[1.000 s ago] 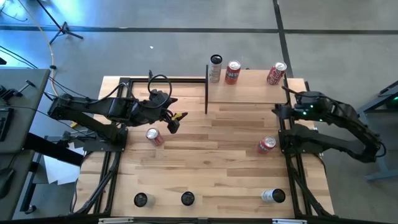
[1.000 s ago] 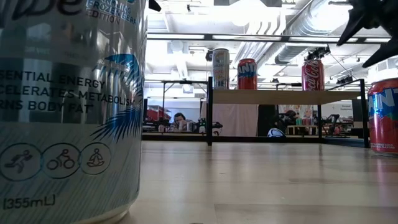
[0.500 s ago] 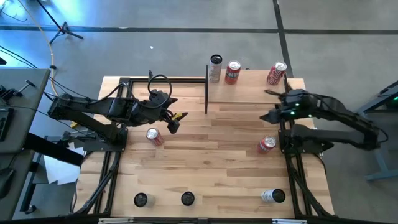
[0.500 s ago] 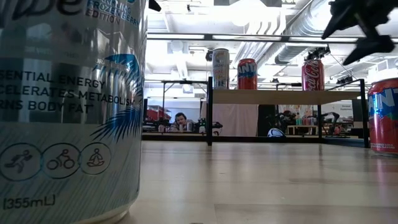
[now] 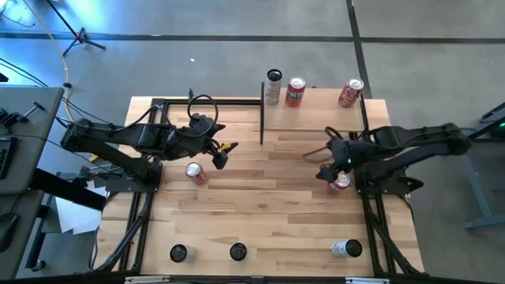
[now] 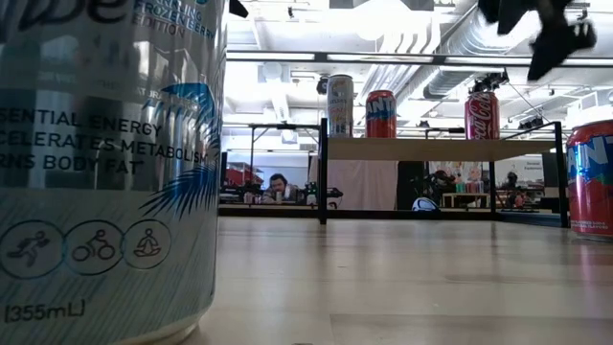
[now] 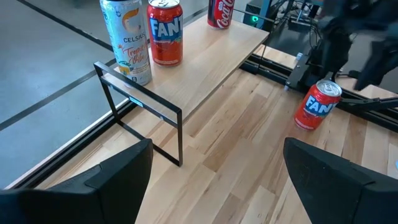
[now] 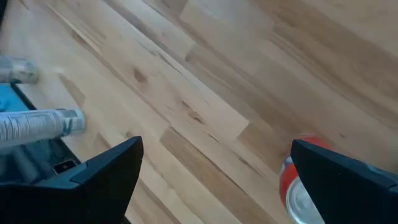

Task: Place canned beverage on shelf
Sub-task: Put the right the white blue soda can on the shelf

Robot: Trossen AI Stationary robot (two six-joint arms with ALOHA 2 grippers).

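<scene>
The shelf (image 5: 323, 110) stands on thin black uprights at the table's far right. On it stand a silver can (image 5: 274, 85), a red Fanta can (image 5: 295, 91) and a red cola can (image 5: 351, 93). Another red Fanta can (image 5: 339, 183) stands upright on the tabletop in front of the shelf. My right gripper (image 5: 317, 163) hangs open above the table, just left of this can (image 8: 297, 186), touching nothing. My left gripper (image 5: 220, 156) hovers open over the table's left half, above a second red can (image 5: 195, 173), and faces the shelf (image 7: 205, 68).
Near the table's front edge stand a silver can (image 5: 346, 248) and two dark-topped cans (image 5: 178, 253) (image 5: 238, 252). One silver can (image 6: 105, 163) fills the left of the low view. A black cable loop (image 5: 201, 102) lies at the far left. Bare wood lies mid-table.
My right gripper has swung from the table's right edge beside the shelf toward the table's middle and near edge, tipping further down and rolling. It has stayed open and now hangs by the red can in front of the shelf. No can has moved.
</scene>
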